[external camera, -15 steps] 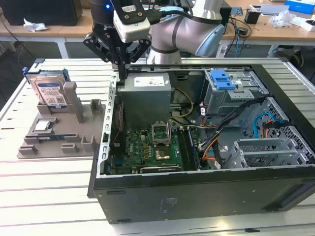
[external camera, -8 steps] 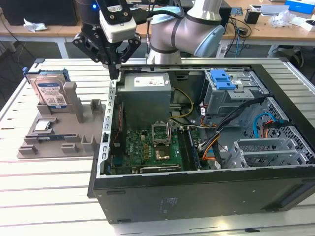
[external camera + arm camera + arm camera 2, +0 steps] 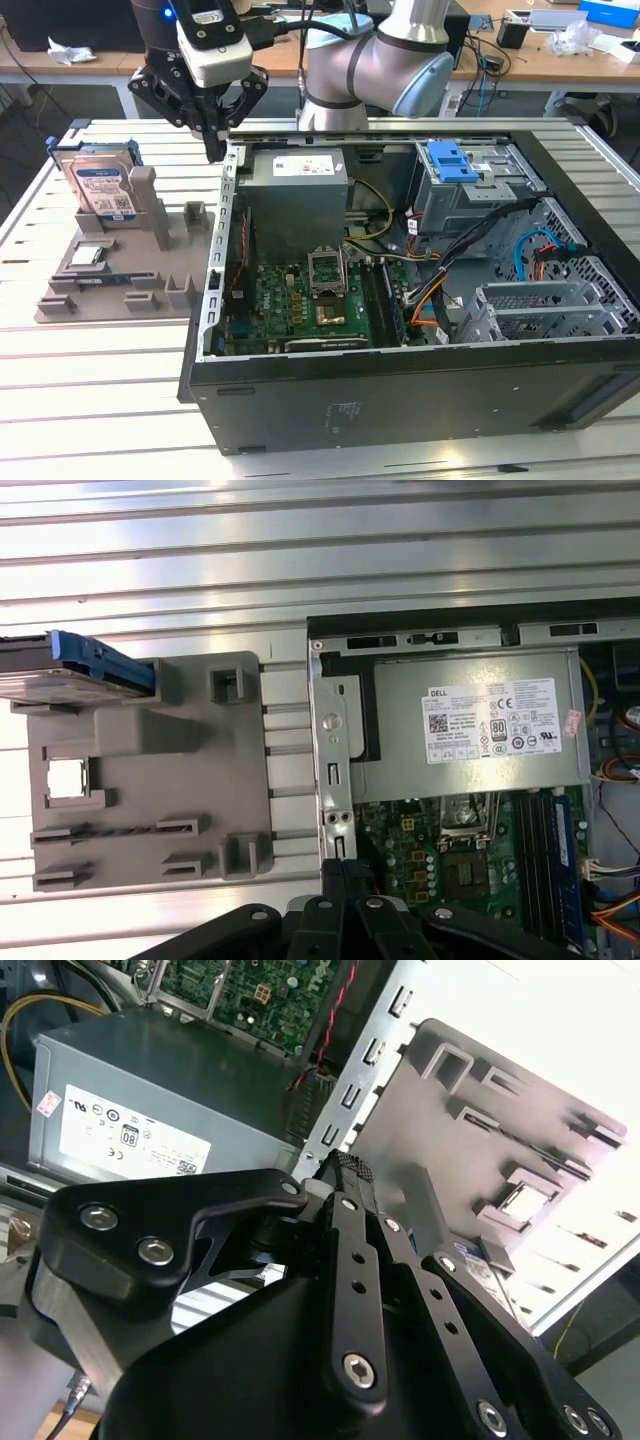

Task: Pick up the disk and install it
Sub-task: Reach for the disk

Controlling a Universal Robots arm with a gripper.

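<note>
The disk point(image 3: 100, 186) stands on edge in a grey holder point(image 3: 120, 285) at the exterior view's left, silver with a white-and-blue label and clipped in a blue frame. In the first wrist view the disk point(image 3: 66, 672) sits at the holder's point(image 3: 140, 730) far corner. My gripper point(image 3: 214, 148) hangs over the open computer case's side wall point(image 3: 222, 250), to the exterior view's right of the disk and apart from it. Its black fingers are pressed together with nothing between them in both wrist views point(image 3: 345, 1168) point(image 3: 341, 868).
A small square chip point(image 3: 68, 778) lies in a recess of the holder. Inside the case are a grey power supply point(image 3: 296, 188), a green motherboard point(image 3: 300, 305), a drive bay with a blue caddy point(image 3: 450, 160) and loose cables point(image 3: 440, 290). All rests on a slatted metal table point(image 3: 90, 390).
</note>
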